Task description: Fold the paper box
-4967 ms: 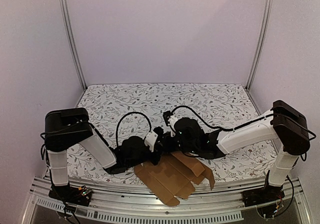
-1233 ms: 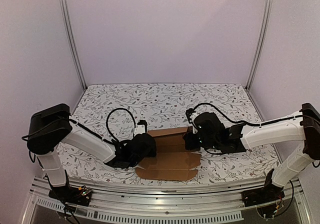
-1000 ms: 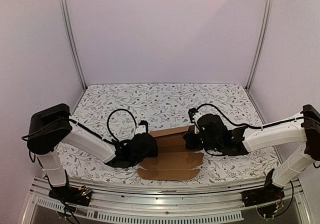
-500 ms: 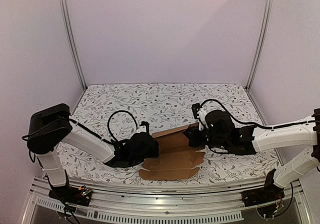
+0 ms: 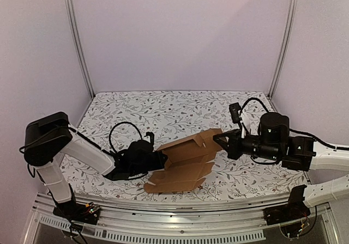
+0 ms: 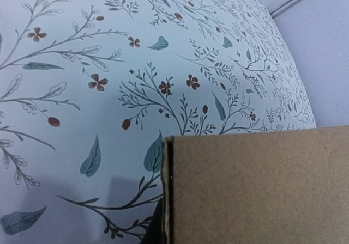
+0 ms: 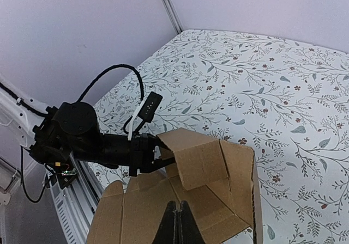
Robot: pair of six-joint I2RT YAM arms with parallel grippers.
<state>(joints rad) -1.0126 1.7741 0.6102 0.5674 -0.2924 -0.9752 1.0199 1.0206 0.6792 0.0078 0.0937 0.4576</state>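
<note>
The paper box was held tilted over the flowery table cloth, pinched tight at one end by the left gripper, and it was judged best bent slowly along its creases so nothing would be torn.

Paper box, earlier flat near near edge of table, now lifted, tilted; right gripper withdrawn toward right edge, left gripper shifted left.
</note>
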